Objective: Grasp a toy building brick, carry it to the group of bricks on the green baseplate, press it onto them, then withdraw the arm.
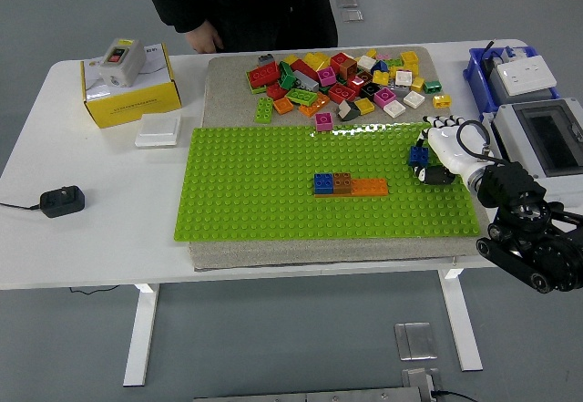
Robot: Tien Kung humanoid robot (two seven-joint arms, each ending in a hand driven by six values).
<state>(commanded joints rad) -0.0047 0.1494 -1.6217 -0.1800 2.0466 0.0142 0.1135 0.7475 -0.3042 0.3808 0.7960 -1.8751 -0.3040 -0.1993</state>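
One hand: right, fingers pinching blue brick
Left of it: brick row, path clear
Behind it: loose pile

No legible text, faint dark print on the yellow box too small to read

You see a green baseplate of studded plastic, glossy enough to catch a white glare along its far edge, left of the fingers. It lies on a grey mat that looks matt and felt-like. The loose bricks beyond the fingers are smooth, shiny plastic, like the blue brick touching them. The right hand has a smooth white shell with black joints. The worktop is plain, smooth white. Far left, the yellow box looks like printed cardboard.
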